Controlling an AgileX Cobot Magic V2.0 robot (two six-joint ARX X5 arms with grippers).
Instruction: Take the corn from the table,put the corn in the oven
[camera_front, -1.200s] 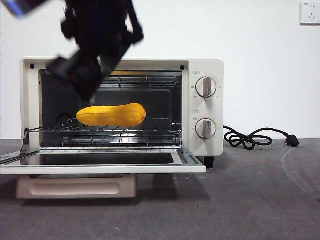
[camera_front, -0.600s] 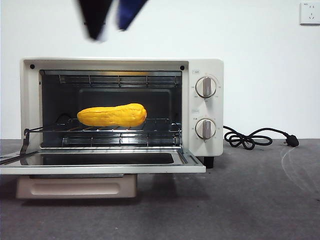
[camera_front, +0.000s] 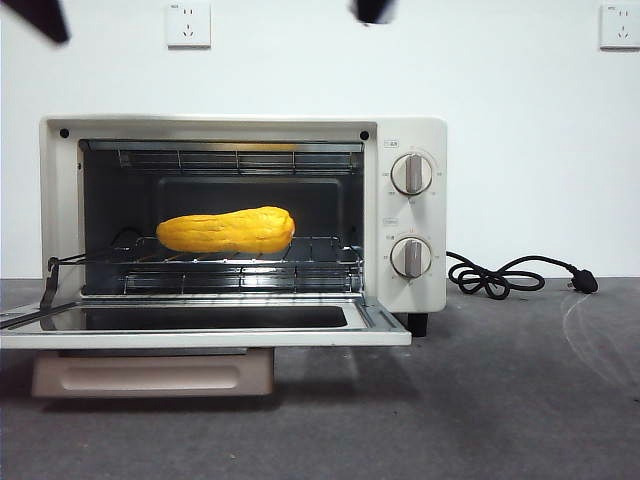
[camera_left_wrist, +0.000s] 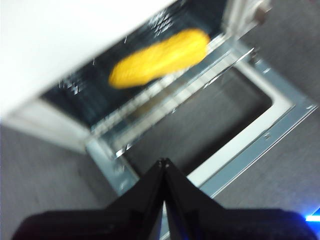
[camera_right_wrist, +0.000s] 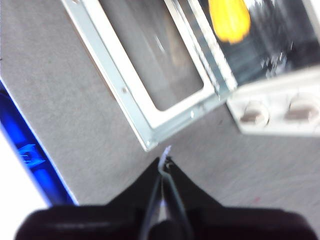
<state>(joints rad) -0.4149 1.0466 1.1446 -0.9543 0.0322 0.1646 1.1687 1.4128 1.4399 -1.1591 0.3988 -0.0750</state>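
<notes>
The yellow corn (camera_front: 226, 230) lies on the wire rack inside the cream oven (camera_front: 410, 215), whose door (camera_front: 380, 335) hangs open and flat. In the left wrist view the corn (camera_left_wrist: 160, 57) shows through the opening, well beyond my left gripper (camera_left_wrist: 164, 162), which is shut and empty above the door. My right gripper (camera_right_wrist: 165, 161) is shut too, holding nothing, over the table (camera_right_wrist: 65, 115) off the door's corner, with the corn's end (camera_right_wrist: 229, 20) in sight. In the front view both arms show only as dark tips at the top edge.
A black cord with a plug (camera_front: 510, 275) lies on the table (camera_front: 500, 400) to the right of the oven. Two round knobs (camera_front: 412, 215) sit on its right panel. Wall sockets (camera_front: 189, 24) are on the white wall behind.
The dark arm that hung in front of the oven's upper left has lifted up and almost out of the front view, uncovering a wall socket. The corn stays on the rack.
</notes>
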